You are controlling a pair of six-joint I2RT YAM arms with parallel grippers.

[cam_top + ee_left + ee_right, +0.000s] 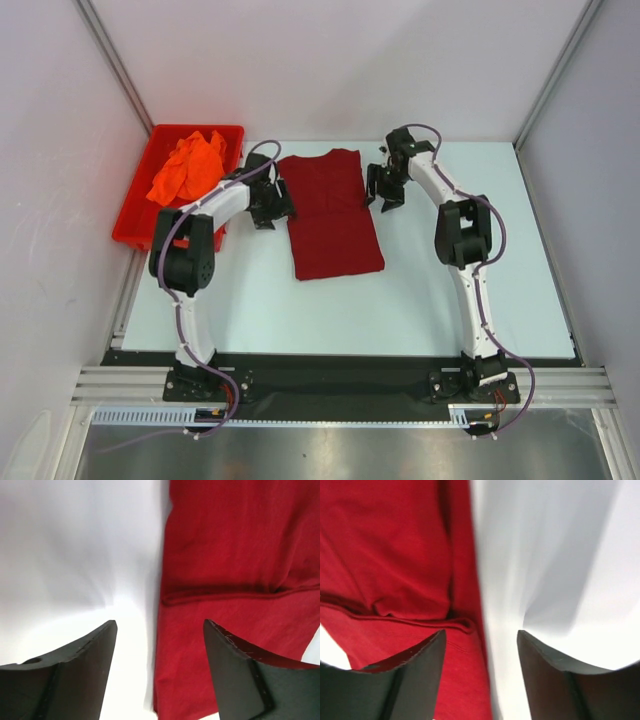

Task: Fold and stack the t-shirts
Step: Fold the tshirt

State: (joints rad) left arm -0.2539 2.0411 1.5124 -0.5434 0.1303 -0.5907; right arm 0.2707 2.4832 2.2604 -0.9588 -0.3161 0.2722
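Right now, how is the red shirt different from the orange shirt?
The red shirt lies flat and smooth; the orange shirt is scrunched in a heap. The red shirt is on the table; the orange shirt is in the bin. The red shirt is dark; the orange shirt is bright. Both are soft cloth.

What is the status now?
Open and empty: left gripper, right gripper. Between them, maroon shirt flat, partly folded. In bin, orange shirt, crumpled. No obstacle seen.
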